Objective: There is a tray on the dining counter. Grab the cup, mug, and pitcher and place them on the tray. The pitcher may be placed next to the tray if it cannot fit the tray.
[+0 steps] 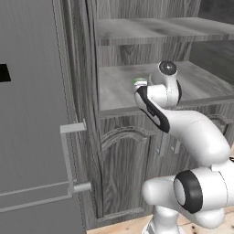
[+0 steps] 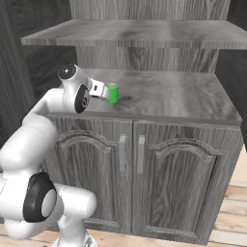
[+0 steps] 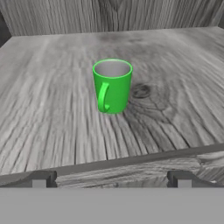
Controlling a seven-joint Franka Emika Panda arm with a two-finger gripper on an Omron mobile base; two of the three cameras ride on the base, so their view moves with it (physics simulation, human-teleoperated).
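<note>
The mug [image 3: 112, 86] is bright green with a grey inside and stands upright on a grey wood-grain cabinet top [image 3: 52, 109], its handle turned toward the camera. In the right base view the mug [image 2: 112, 93] sits near the top's left front, just beyond my gripper [image 2: 101, 89]. From the left base view only the rim of the mug [image 1: 139, 82] peeks past the hand. My gripper [image 3: 111, 180] is open, its fingertips [image 3: 41, 179] wide apart at the counter's front edge, short of the mug and touching nothing. The tray, cup, pitcher and dining counter are out of view.
A shelf [image 2: 135, 34] overhangs the cabinet top. Below are two cabinet doors with handles [image 2: 122, 152]. A tall grey appliance door with a bar handle [image 1: 68, 157] stands to the left. The top's right part [image 2: 193, 96] is bare.
</note>
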